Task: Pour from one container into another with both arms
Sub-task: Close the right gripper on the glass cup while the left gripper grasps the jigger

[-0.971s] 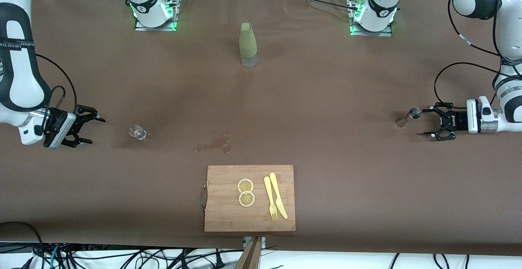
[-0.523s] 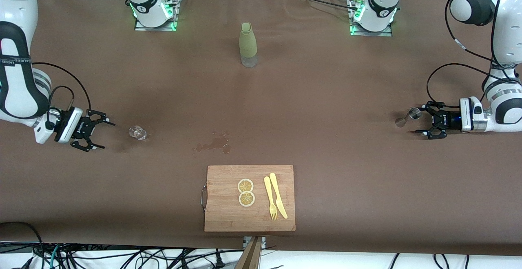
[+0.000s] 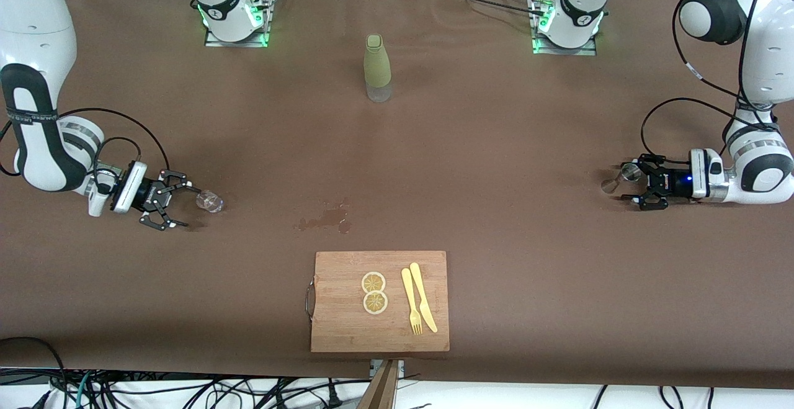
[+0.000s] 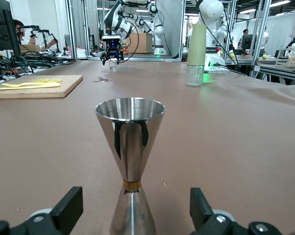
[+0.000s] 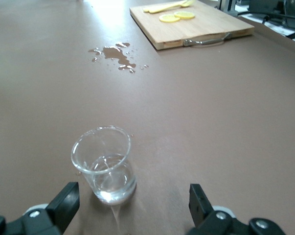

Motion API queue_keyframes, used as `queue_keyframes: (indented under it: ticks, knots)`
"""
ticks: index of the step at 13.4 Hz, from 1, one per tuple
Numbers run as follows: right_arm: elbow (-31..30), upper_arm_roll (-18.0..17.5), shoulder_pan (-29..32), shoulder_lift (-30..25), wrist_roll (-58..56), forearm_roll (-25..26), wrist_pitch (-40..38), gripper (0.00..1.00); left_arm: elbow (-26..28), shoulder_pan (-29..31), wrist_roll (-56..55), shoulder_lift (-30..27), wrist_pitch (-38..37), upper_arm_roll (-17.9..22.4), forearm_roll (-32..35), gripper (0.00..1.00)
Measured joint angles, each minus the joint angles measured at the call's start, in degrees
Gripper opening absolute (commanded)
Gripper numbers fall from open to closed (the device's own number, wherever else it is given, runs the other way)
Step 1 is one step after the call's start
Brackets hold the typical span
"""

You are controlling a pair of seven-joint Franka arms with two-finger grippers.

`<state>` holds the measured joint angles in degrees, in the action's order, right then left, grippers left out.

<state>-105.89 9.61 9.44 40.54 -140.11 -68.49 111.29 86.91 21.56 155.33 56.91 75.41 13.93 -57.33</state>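
At the right arm's end of the table, the right gripper [image 3: 176, 205] sits low with its 2 fingers spread wide and empty, the small clear glass [image 3: 209, 201] standing upright just ahead of them; a skewed closing could tip this light glass and spill its little water. At the left arm's end, the left gripper [image 3: 635, 187], also spread and empty, flanks the upright steel jigger [image 3: 620, 179], whose narrow waist could slip or topple.
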Motion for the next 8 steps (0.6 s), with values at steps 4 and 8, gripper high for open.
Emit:
queue_keyframes:
  ticks: [4, 8]
  knots:
    - [-0.1, 0.1, 0.0, 1.8, -2.6, -1.4, -2.6, 1.00, 0.0, -0.2, 0.5, 0.0, -0.2, -0.3, 0.0, 0.76]
    - [-0.6, 0.1, 0.0, 3.5, -6.9, -6.1, -5.7, 1.00, 0.0, -0.9, 0.7, 0.0, -1.1, -0.6, 0.0, 0.73]
